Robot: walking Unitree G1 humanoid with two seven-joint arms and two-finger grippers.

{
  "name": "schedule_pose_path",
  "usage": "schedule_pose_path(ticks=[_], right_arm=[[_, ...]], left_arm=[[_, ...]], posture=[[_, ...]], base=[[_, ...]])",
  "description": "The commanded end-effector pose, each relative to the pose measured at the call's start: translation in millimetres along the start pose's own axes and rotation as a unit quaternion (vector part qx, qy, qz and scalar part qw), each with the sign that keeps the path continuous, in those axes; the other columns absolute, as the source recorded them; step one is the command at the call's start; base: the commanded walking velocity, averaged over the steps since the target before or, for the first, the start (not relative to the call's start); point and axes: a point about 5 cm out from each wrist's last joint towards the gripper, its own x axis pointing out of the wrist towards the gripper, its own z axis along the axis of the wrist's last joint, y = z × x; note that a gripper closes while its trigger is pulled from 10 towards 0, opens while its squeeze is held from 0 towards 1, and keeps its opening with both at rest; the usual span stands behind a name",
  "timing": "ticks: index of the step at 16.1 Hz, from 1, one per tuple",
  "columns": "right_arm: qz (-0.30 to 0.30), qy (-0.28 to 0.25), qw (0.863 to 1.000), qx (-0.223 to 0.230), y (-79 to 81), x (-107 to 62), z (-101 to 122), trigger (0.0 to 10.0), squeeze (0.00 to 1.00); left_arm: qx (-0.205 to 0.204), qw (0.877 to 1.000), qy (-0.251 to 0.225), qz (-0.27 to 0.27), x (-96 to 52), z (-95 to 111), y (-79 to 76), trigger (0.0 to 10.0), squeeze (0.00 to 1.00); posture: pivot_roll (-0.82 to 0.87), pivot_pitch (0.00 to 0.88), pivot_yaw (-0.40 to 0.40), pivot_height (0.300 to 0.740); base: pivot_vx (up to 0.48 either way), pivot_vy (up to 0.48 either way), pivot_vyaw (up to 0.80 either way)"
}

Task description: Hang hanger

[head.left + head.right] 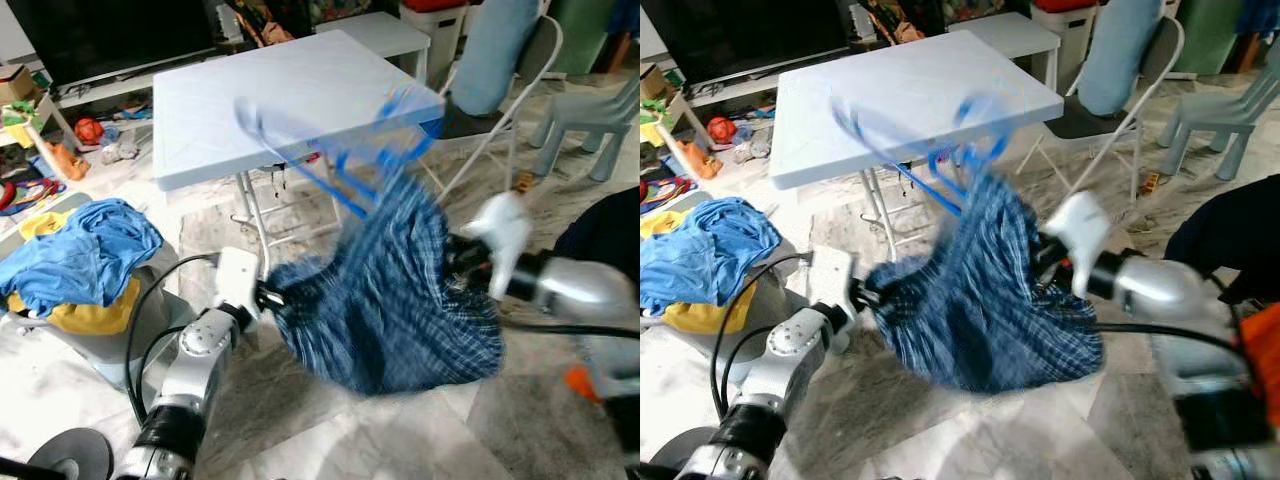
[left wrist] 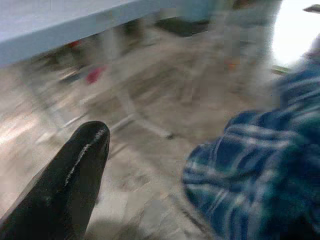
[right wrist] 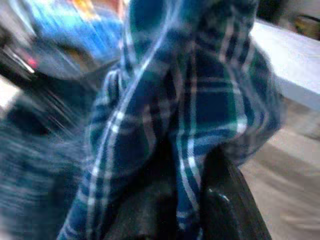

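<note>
I'm seeing the blue hanger (image 1: 330, 150) and plaid shirt (image 1: 385, 310) smearing with motion blur; the shirt is hiding the right gripper's (image 3: 187, 210) fingertips.

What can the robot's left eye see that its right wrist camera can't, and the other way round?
The left eye takes in the room: the blue hanger blurred above the plaid shirt, the pale folding table, a basket heaped with blue and yellow clothes, and the left gripper at the shirt's edge.

The right wrist view gets close: plaid cloth pinched between the right gripper fingers.

Both show the shirt and the table.
</note>
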Motion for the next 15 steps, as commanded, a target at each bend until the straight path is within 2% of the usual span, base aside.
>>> schedule_pose_path(ticks=[1, 2, 4, 5, 9, 10, 11, 13, 15], right_arm=[[-0.010, 0.012, 0.999, -0.049, -1.6, 5.2, -2.0, 10.0, 0.00], [-0.011, 0.017, 0.999, -0.049, -2.6, 5.7, -5.5, 10.0, 0.00], [0.031, 0.082, 0.985, -0.148, -7.6, 1.4, -25.9, 10.0, 0.00], [0.070, 0.099, 0.980, -0.156, -7.8, -2.9, -31.0, 10.0, 0.00], [0.164, 0.133, 0.964, -0.162, -10.7, -20.8, -42.7, 10.0, 0.00], [0.185, 0.128, 0.963, -0.151, -11.1, -24.3, -42.8, 10.0, 0.00], [0.191, 0.129, 0.962, -0.148, -12.7, -26.3, -42.6, 10.0, 0.00], [0.203, 0.141, 0.956, -0.156, -19.2, -30.6, -45.3, 10.0, 0.00], [0.227, 0.119, 0.956, -0.144, -17.4, -32.8, -39.8, 10.0, 0.00]], left_arm=[[0.034, 0.999, 0.006, -0.037, -5.1, -1.6, -3.9, 10.0, 1.00], [0.049, 0.997, 0.012, -0.058, -6.6, -3.1, -7.9, 10.0, 1.00], [0.108, 0.983, 0.022, -0.149, -15.7, -5.1, -24.6, 10.0, 1.00], [0.129, 0.977, 0.022, -0.170, -19.2, -3.8, -27.5, 10.0, 1.00], [0.129, 0.962, 0.020, -0.240, -31.7, 3.3, -31.6, 10.0, 1.00], [0.125, 0.959, 0.023, -0.254, -34.4, 5.0, -31.5, 10.0, 0.53], [0.124, 0.958, 0.020, -0.258, -35.3, 7.3, -30.9, 10.0, 0.00], [0.122, 0.952, 0.024, -0.280, -38.4, 11.3, -30.6, 10.0, 0.00], [0.138, 0.949, 0.032, -0.281, -37.7, 9.9, -25.9, 10.0, 0.00]], posture=[[-0.12, 0.000, 0.128, 0.740], [-0.12, 0.000, 0.128, 0.740], [-0.12, 0.000, 0.128, 0.740], [-0.11, 0.000, 0.129, 0.740], [-0.11, 0.000, 0.132, 0.740], [-0.11, 0.000, 0.133, 0.740], [-0.11, 0.000, 0.135, 0.740], [-0.11, 0.000, 0.138, 0.740], [-0.11, 0.000, 0.139, 0.740]], base=[[0.000, 0.000, 0.00], [0.000, 0.000, 0.00], [0.000, 0.000, 0.00], [0.000, 0.000, 0.00], [0.000, 0.000, 0.00], [0.000, 0.000, 0.00], [0.000, 0.000, 0.00], [0.000, 0.000, 0.00], [0.000, 0.000, 0.00]])
